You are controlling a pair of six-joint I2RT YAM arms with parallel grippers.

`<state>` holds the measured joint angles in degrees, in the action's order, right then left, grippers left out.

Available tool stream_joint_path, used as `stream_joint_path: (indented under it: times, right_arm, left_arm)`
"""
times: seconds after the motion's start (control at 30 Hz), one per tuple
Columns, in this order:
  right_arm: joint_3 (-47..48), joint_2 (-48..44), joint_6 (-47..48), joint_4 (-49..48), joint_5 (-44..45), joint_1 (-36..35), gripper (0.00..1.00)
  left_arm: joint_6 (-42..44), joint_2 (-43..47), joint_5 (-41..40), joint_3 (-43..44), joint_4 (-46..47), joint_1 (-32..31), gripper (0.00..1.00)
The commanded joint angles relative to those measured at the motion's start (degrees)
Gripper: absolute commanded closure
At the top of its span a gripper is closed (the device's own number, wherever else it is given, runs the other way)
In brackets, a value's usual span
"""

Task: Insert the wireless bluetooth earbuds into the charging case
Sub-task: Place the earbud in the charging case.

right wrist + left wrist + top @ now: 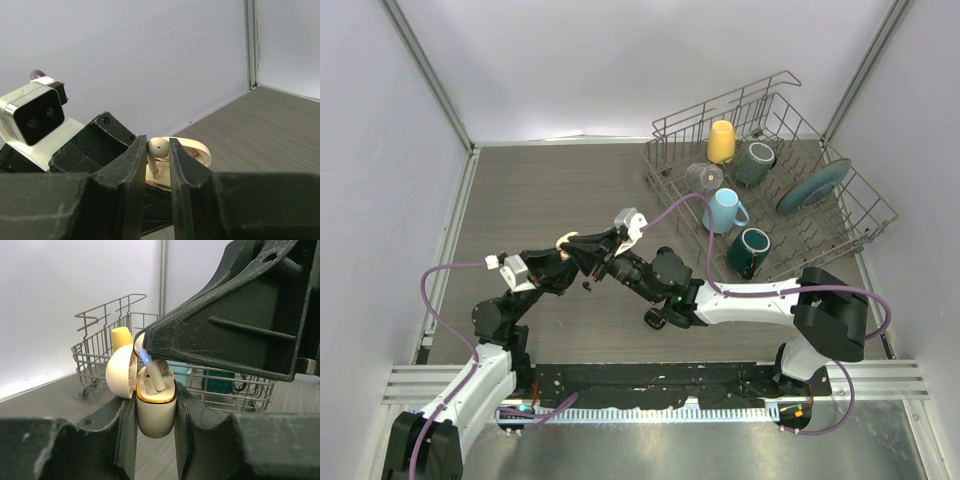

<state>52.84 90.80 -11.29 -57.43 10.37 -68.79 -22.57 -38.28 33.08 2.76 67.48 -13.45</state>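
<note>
Cream earbud (157, 375) sits stem-down, tip at the mouth of a well of the charging case (156, 407), head above the gold rim, not seated yet. A blue light glows at its top. The case is upright with its lid (120, 372) swung open to one side, held in the air over the bench (550, 190), not resting on it. Left end effector (155, 426) is clamped on the case body, one finger on each side. Right end effector (158, 155) comes in from the side, pinched shut on the earbud head. The other earbuds can't be made out, and it's unclear whether the neighbouring well is filled. Judgement: this is the insertion step, only at its start. To do it well, the left arm should hold the case rigid and vertical while the right pushes straight along the stem axis, with no side load. It should release only once the head drops flush into the well, then lift straight up so the fingers don't drag the bud out or clip the lid. Dish rack (770, 200) with cups is well apart on the right, no interference.
</note>
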Motion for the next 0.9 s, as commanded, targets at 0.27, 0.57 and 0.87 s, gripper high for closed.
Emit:
stream_joint_path:
  times: [0.27,0.57,0.87]
  right_arm:
    - [1.2,1.3,1.5,-2.2,0.7,-0.7,0.99]
    - [-0.2,1.3,3.8,-2.2,1.4,-1.1,0.99]
    - [-0.6,1.5,5.0,-2.3,2.2,-1.3,0.99]
  left_arm:
    - [-1.6,-0.1,-1.9,2.4,6.2,-0.3,1.0]
    - [-2.9,0.1,-4.3,2.3,8.3,-0.4,1.0]
    - [-3.2,0.1,-4.7,2.5,8.8,-0.4,1.0]
